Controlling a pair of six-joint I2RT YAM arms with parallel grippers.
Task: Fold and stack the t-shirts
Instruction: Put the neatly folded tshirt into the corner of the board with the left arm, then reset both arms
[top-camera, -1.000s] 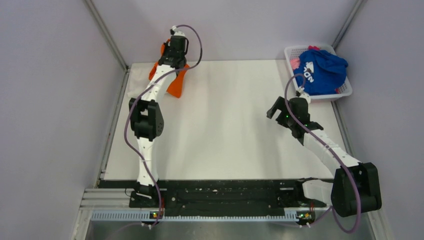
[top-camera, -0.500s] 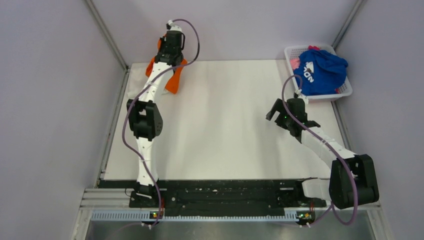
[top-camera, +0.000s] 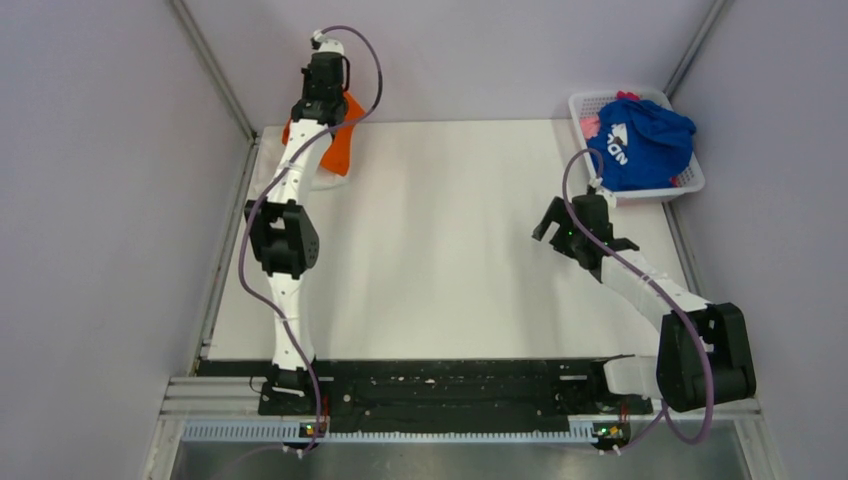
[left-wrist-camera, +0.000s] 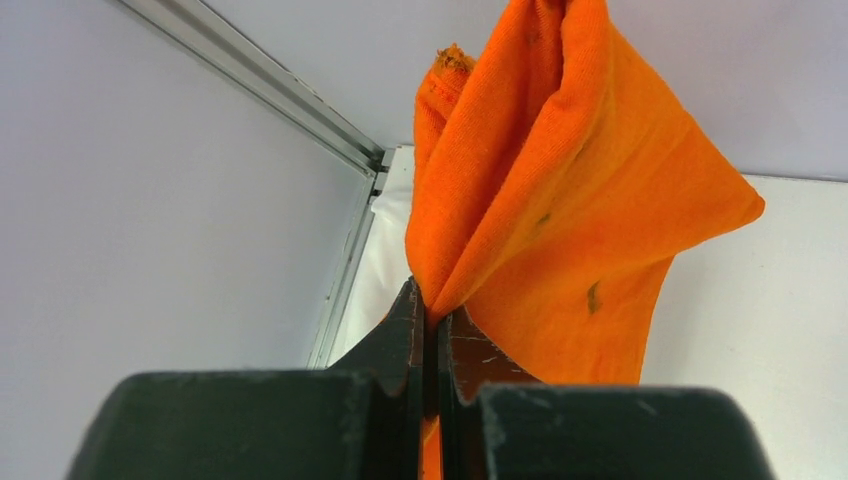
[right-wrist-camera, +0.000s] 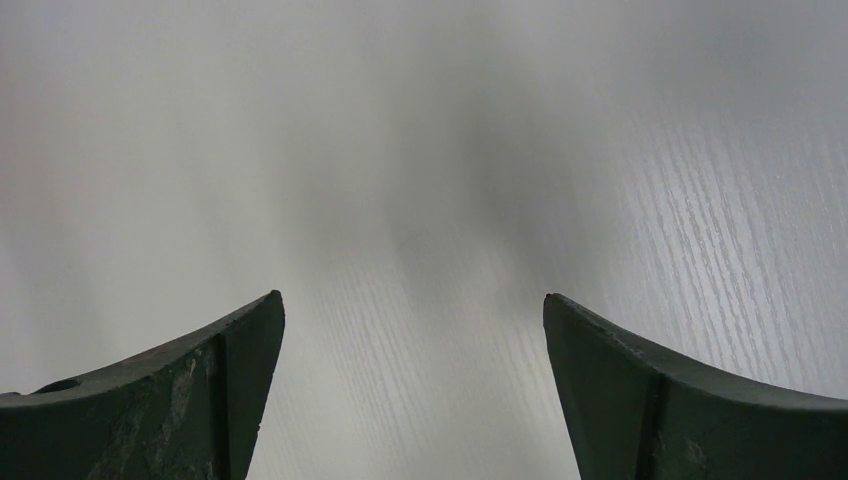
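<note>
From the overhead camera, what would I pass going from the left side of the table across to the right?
orange t-shirt → right gripper → blue t-shirt, lying in the white basket

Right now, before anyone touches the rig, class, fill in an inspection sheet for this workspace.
Surface: white table, wood-grained.
Job's things: orange t-shirt pinched in left gripper at far-left corner; blue t-shirt and pink t-shirt heaped in basket, far right.
Clutter: pale patch at far-left edge, unclear.
Grippers: left gripper shut on orange t-shirt; right gripper open above table.
Cables: purple cable looped along each arm.
Surroundings: pale walls, metal rails.
</note>
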